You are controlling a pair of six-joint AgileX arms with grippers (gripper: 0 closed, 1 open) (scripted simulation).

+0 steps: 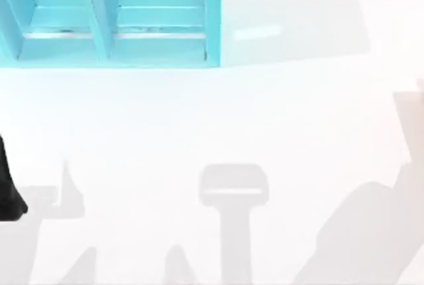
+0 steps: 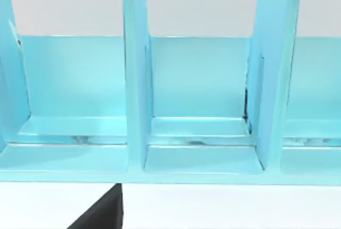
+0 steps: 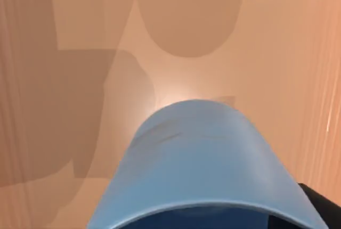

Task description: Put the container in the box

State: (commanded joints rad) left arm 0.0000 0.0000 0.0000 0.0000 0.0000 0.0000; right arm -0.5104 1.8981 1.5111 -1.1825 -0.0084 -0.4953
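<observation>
1. Table (image 1: 218, 119): a pale surface, crossed by arm shadows toward its near edge.
2. Box (image 1: 112, 16): a turquoise divided unit at the far left of the table. My left wrist view looks into its open compartments (image 2: 200, 106), split by upright walls.
3. Left arm (image 1: 8, 189): a dark part of it sits at the table's left edge. Whether its fingers are released or clenched I cannot tell.
4. Container (image 3: 205, 165): a small blue tub, close under my right wrist camera, above a tan, shadowed surface. Its rim lies nearest the camera and its closed base faces away. Its long axis runs roughly along the camera's line of sight.
5. Right fingers: a dark corner (image 3: 322, 205) shows beside the tub. I cannot tell whether they are clenched on it.
6. Step in hand, by my judgement: the tub appears to be carried by my right arm, with placement not yet done.
7. Next move, by my judgement: travel toward the far left of the table, align the tub with one compartment, keep clear of the dividers, then set it in.
</observation>
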